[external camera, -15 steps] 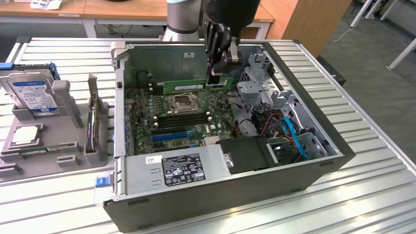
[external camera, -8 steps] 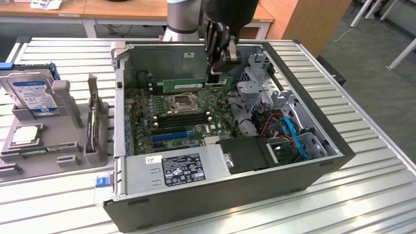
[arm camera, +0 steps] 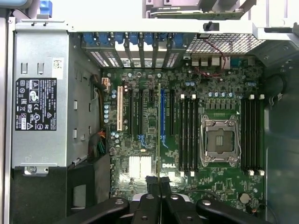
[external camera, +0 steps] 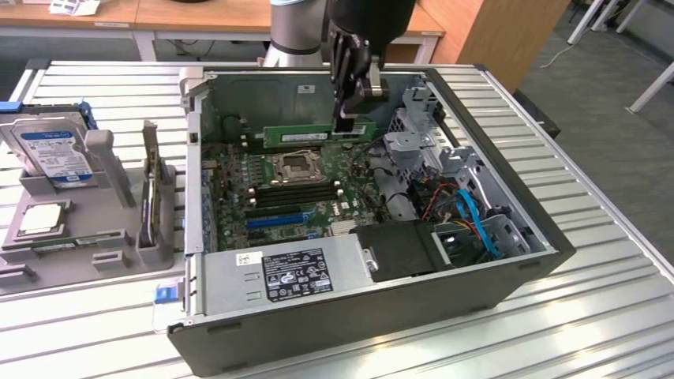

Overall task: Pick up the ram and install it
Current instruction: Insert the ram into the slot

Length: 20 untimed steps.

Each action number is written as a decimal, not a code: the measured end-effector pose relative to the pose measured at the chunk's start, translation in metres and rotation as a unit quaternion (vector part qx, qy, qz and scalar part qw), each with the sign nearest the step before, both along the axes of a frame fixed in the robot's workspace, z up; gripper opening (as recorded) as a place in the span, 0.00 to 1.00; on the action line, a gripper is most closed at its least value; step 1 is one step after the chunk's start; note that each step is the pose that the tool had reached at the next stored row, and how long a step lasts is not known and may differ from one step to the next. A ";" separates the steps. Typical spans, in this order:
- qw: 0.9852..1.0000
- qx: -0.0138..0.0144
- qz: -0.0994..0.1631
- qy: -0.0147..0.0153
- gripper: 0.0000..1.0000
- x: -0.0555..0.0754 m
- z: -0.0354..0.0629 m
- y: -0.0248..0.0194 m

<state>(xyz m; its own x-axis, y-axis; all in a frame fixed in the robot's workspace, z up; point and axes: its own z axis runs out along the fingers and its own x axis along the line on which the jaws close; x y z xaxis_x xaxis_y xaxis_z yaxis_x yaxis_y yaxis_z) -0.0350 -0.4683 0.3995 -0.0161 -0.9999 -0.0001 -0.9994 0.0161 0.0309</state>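
An open computer case (external camera: 526, 260) lies on its side on a slatted metal tabletop (external camera: 600, 332); the robot's gripper (external camera: 348, 126) reaches down into it, its fingers closed narrowly on the ram (external camera: 300, 134), a green stick held level above the motherboard (external camera: 237, 170), just past the processor socket (external camera: 299, 166); in the wrist view the ram (arm camera: 160, 130) appears edge-on, running out from the gripper (arm camera: 160, 184) over the board; a grey tray (external camera: 121, 249) at the exterior view's left holds a hard drive (external camera: 53, 150) and a silver processor chip (external camera: 43, 217).
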 end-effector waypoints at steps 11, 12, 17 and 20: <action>1.000 0.000 0.000 0.000 0.12 0.000 -0.0002 0.0069; 1.000 0.000 0.000 0.000 0.12 0.000 -0.0003 0.0076; 1.000 0.000 -0.001 0.000 0.12 0.000 -0.0005 0.0118; 1.000 0.001 -0.001 0.000 0.12 0.000 -0.0006 0.0143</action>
